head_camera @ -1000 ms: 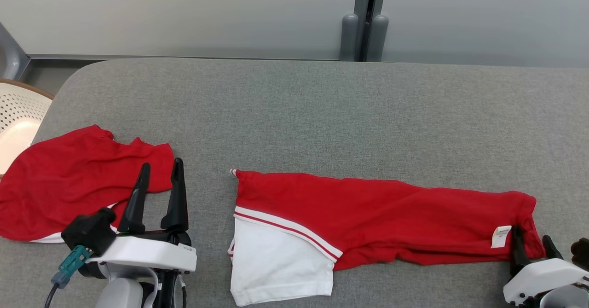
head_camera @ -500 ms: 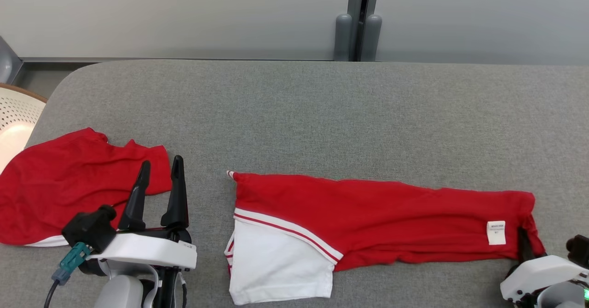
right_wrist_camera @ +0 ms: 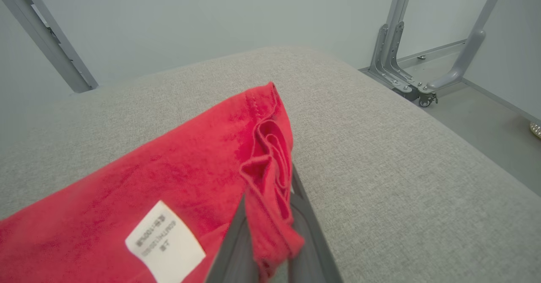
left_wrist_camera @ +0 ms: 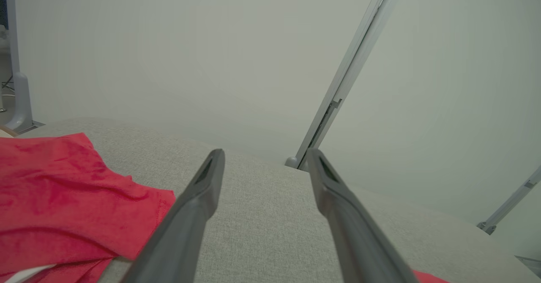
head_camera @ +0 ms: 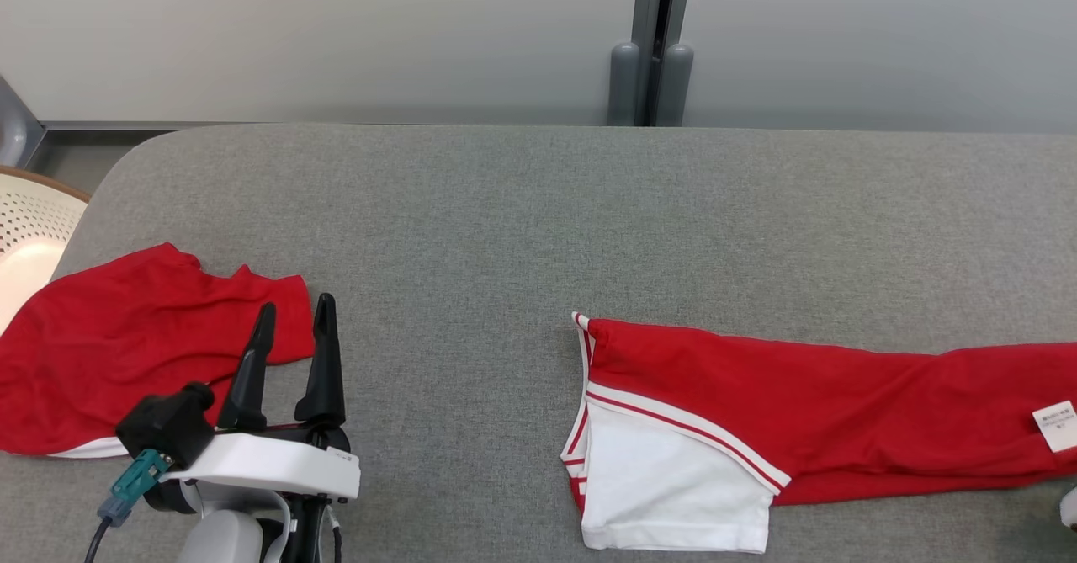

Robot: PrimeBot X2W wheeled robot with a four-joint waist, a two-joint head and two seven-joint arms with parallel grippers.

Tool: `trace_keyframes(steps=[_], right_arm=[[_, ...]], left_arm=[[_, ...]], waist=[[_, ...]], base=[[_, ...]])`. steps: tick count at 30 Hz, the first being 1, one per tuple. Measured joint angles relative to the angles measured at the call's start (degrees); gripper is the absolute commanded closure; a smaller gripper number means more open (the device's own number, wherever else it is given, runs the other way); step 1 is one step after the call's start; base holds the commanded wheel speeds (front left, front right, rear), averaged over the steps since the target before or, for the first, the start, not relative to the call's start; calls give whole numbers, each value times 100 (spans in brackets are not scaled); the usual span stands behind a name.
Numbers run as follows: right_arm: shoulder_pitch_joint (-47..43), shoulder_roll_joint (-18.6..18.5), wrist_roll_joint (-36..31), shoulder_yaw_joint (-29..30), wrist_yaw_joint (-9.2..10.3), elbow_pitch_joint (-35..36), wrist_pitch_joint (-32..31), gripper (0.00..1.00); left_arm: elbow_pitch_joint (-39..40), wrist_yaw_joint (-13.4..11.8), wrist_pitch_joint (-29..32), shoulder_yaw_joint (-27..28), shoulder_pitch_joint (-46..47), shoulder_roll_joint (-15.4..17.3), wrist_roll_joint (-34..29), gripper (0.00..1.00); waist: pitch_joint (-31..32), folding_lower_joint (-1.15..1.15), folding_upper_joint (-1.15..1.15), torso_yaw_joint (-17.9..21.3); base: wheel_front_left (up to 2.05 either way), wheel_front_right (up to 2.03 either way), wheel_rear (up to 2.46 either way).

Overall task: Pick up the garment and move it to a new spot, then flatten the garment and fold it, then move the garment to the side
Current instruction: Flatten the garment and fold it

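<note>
The garment (head_camera: 799, 403) is a long red piece with a white, red-striped part at its left end, lying flat on the grey table (head_camera: 538, 209) and running off the head view's right edge. A white label (head_camera: 1056, 426) sits near its right end. In the right wrist view my right gripper (right_wrist_camera: 274, 215) is shut on a bunched red fold of the garment (right_wrist_camera: 169, 181) at its corner, beside the label (right_wrist_camera: 165, 243). My left gripper (head_camera: 290, 319) stands open over the table, nothing between its fingers (left_wrist_camera: 203, 194).
A second red cloth (head_camera: 126, 353) lies crumpled at the table's left end, just left of my left gripper, also in the left wrist view (left_wrist_camera: 63, 198). A white perforated basket (head_camera: 29, 226) stands off the left edge. The table's right edge drops to floor with a wheeled metal frame (right_wrist_camera: 422, 75).
My right gripper shut on the garment's right end and pulled it rightwards across the table, leaving the head view. The left arm has stayed where it was.
</note>
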State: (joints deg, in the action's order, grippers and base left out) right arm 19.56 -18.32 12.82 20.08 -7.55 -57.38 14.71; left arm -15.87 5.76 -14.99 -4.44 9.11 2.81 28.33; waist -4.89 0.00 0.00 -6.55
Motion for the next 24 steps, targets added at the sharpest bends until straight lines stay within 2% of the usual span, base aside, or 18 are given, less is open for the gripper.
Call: trace_keyframes(steps=[4, 8, 9, 11, 16, 20, 24], right_arm=[[76, 231, -207, -9, 1, 347, 19, 100], [86, 602, -283, -339, 1, 961, 24, 100], [60, 842, -285, -672, 1, 1318, 22, 100], [-23, 1074, -249, -1017, 1, 1723, -70, 100], [-433, 1432, 41, -1996, 5, 2827, -485, 100], [-800, 1535, 359, -2843, 5, 3570, -803, 100], [-965, 1546, 669, -3295, 5, 3802, -900, 100]], left_arm=[[-3, -19, 0, 1, -51, -1, 15, 0], [-12, -29, 0, 0, -76, -2, 35, 0], [-22, -30, 0, -3, -98, -2, 42, 0], [-32, -36, 0, -4, -133, -1, 45, 0], [-60, -47, 0, -44, -184, -4, 54, 0], [-60, -47, -1, -73, -204, -2, 63, 0], [-66, -46, 0, -82, -222, -2, 63, 0]], waist=[[71, 0, 0, 39], [148, 0, 0, 88], [199, 0, 0, 107], [257, 0, 0, 121], [382, 0, 0, 119], [423, 0, 0, 41], [423, 0, 0, -34]], base=[[0, 0, 0], [0, 0, 0], [0, 0, 0], [0, 0, 0], [0, 0, 0], [0, 0, 0], [0, 0, 0]])
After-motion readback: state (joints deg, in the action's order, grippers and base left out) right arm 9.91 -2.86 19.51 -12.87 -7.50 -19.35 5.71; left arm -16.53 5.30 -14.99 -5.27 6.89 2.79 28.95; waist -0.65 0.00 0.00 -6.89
